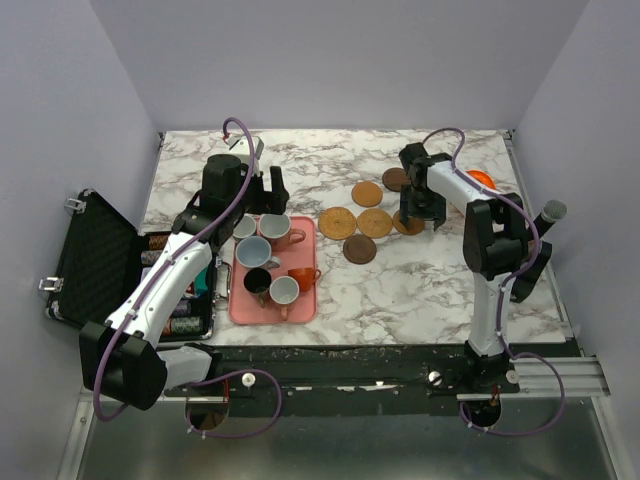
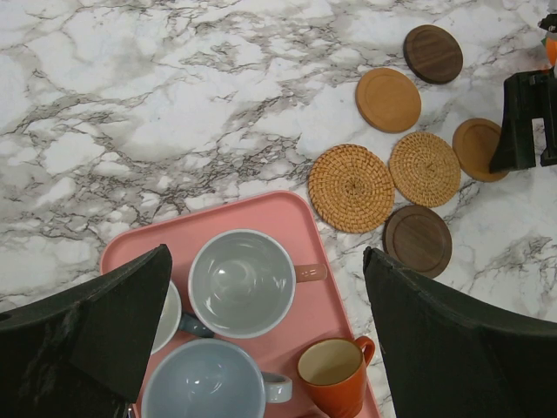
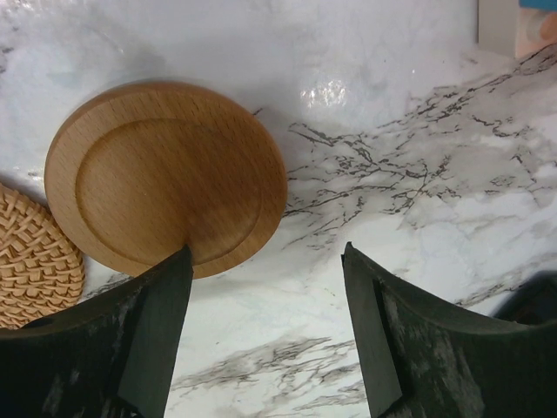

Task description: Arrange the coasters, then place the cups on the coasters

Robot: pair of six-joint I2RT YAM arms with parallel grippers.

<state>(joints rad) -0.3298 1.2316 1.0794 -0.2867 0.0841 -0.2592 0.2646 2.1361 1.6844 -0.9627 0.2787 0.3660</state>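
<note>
Left gripper (image 1: 266,192) hovers over far end of pink tray (image 1: 243,310), jaws spread wide, holding nothing; pink-handled cup (image 2: 242,283) sits directly under gap. All six cups (image 1: 258,280) stand on tray, none on a coaster. Six coasters (image 1: 360,248) cluster on marble table (image 1: 430,290) just right of tray, a woven one (image 2: 352,187) nearest it. Right gripper (image 1: 420,215) farther right of tray, low over light wooden coaster (image 3: 165,174), jaws apart, gripping nothing; disc lies on tray side of gap, one finger (image 3: 130,348) overlapping its near edge

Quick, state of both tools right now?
Left tool: open, empty, above the tray.
Right tool: open, empty, one finger at a coaster.
</note>
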